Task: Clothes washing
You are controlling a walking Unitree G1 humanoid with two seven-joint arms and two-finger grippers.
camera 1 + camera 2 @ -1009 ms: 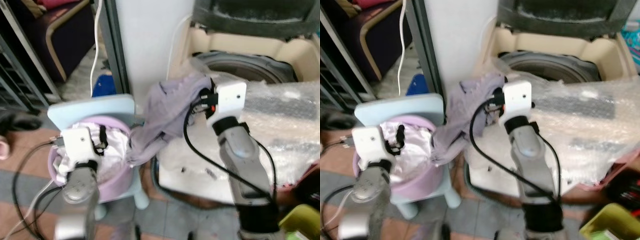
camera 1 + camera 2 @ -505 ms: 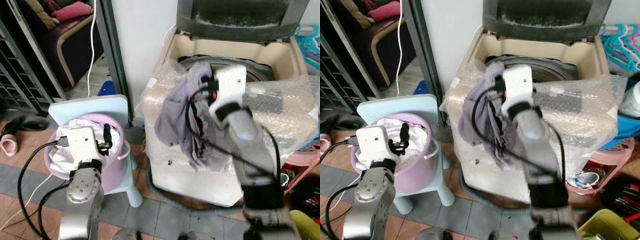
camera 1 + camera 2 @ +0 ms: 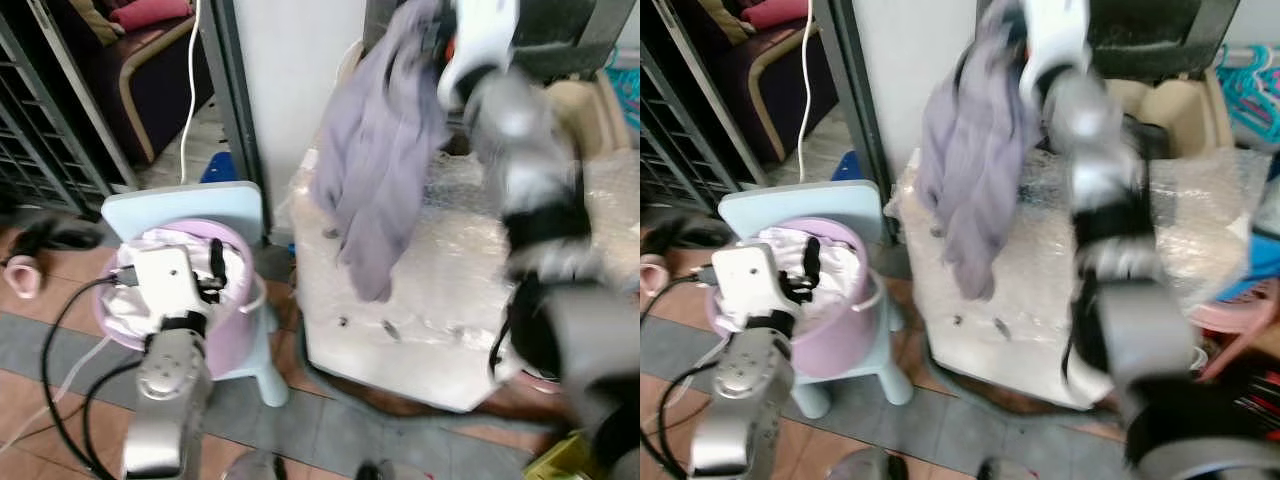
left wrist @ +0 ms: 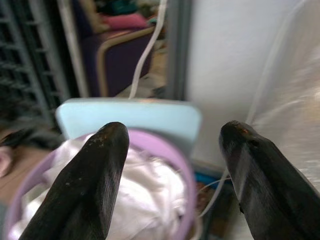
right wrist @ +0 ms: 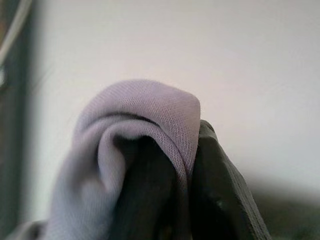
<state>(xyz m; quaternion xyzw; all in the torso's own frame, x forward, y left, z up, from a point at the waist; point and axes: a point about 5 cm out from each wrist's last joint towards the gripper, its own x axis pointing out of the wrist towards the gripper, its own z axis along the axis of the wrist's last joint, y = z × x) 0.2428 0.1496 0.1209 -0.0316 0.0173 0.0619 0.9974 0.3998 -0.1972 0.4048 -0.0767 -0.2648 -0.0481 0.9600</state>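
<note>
My right gripper (image 3: 440, 28) is lifted high in front of the washing machine (image 3: 430, 300) and is shut on a lilac-grey garment (image 3: 375, 150). The garment hangs down loose over the machine's bubble-wrapped top. In the right wrist view the cloth (image 5: 140, 130) is folded over a dark finger (image 5: 220, 200). My left gripper (image 4: 172, 165) is open above a lilac basin (image 3: 255, 292) that holds white clothes (image 4: 150, 195). The basin sits on a light blue child's chair (image 3: 180, 205). The machine's drum is hidden behind my right arm.
A white wall pillar (image 3: 290, 90) stands between the chair and the machine, with a white cable (image 3: 190, 100) beside it. A purple armchair (image 3: 150, 60) and a metal grid (image 3: 50, 150) are at the back left. A pink slipper (image 3: 20, 275) lies on the tiled floor. Teal hangers (image 3: 1250, 70) are at the far right.
My right arm has swung the garment up from the machine's rim to well above it, and the cloth now hangs free. The left gripper has stayed over the basin.
</note>
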